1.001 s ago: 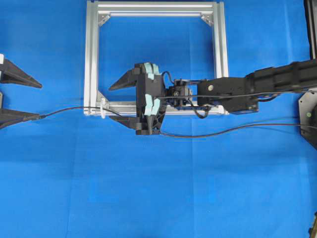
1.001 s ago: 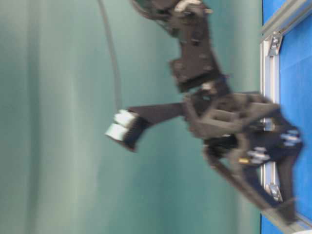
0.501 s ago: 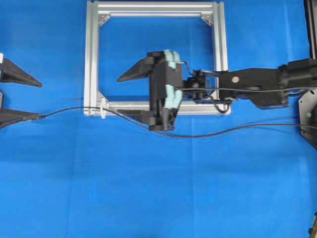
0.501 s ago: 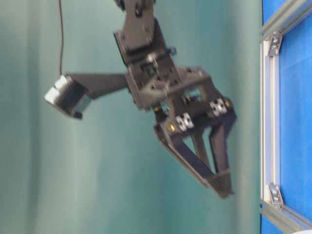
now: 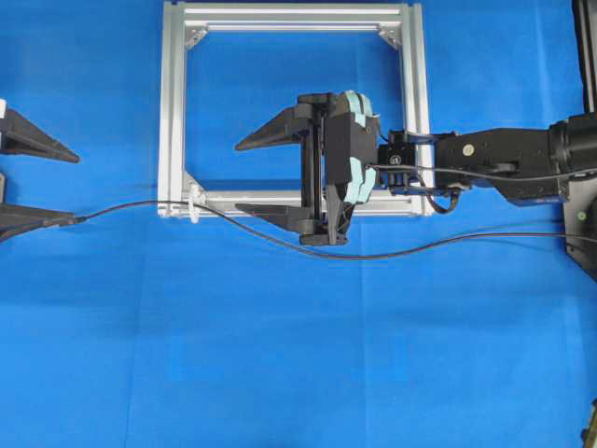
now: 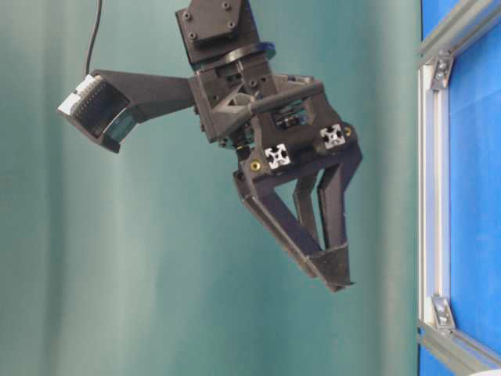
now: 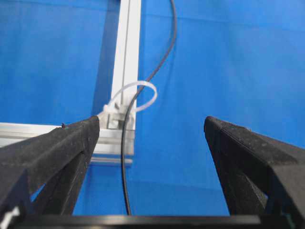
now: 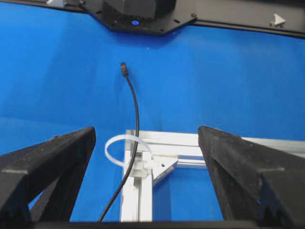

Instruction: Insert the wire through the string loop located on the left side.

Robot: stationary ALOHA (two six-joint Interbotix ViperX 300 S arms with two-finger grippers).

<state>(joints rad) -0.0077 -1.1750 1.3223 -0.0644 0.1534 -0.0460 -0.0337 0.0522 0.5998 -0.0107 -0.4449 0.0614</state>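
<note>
The thin black wire (image 5: 131, 205) lies on the blue cloth and runs through the white string loop (image 5: 193, 203) at the silver frame's (image 5: 173, 112) lower left corner. In the right wrist view the wire (image 8: 137, 109) crosses the loop (image 8: 106, 149) and ends in a small dark plug (image 8: 124, 68) lying free. My left gripper (image 5: 75, 190) is open at the left edge, and the wire (image 7: 123, 167) passes between its fingers untouched. My right gripper (image 5: 238, 177) hangs open and empty above the frame, raised well off the table (image 6: 338, 274).
The frame (image 7: 128, 47) carries the loop (image 7: 153, 100) on a white clip. The left arm's black base plate (image 8: 143, 19) lies beyond the plug. The right arm's base (image 5: 583, 224) sits at the right edge, where the wire leaves the view.
My right gripper has drawn back to the right, away from the loop, and risen. The wire and the left gripper have stayed where they were.
</note>
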